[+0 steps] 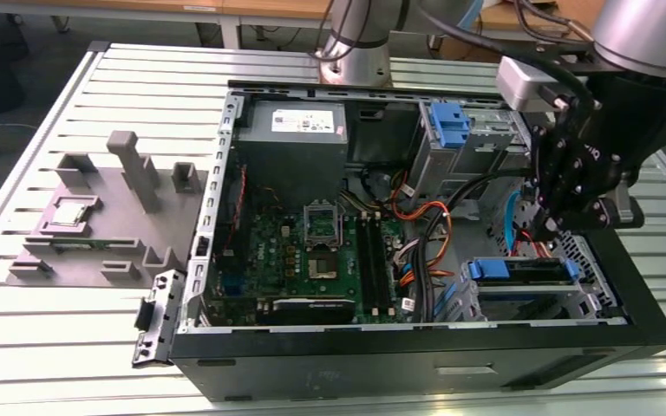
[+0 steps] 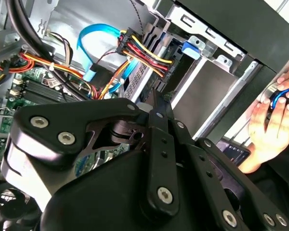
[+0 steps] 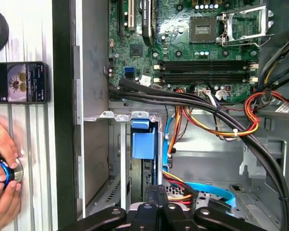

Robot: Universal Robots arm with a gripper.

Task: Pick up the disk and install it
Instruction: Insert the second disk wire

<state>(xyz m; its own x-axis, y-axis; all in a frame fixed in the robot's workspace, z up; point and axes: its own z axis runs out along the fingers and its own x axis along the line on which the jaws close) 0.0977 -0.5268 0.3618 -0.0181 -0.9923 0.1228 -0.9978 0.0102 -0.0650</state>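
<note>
The disk (image 1: 526, 271) stands on edge in the drive cage at the case's near corner on the exterior view's right, its blue bracket rail facing the motherboard. In the first wrist view the disk's blue bracket end (image 3: 143, 139) sits inside the cage slot. My gripper (image 1: 546, 228) hangs just above the disk, apart from it, with its fingers closed together and nothing between them. Both wrist views show the black fingertips (image 3: 156, 191) meeting at a point (image 2: 155, 107) over the bay and its power cables.
The open computer case (image 1: 426, 351) holds the motherboard (image 1: 310, 251), orange and blue cables (image 1: 426, 234) and a second cage with a blue latch (image 1: 449, 126). A grey fixture (image 1: 101, 217) carries a chip. A person's hand (image 3: 2, 192) and a phone (image 3: 19, 82) are beside the case.
</note>
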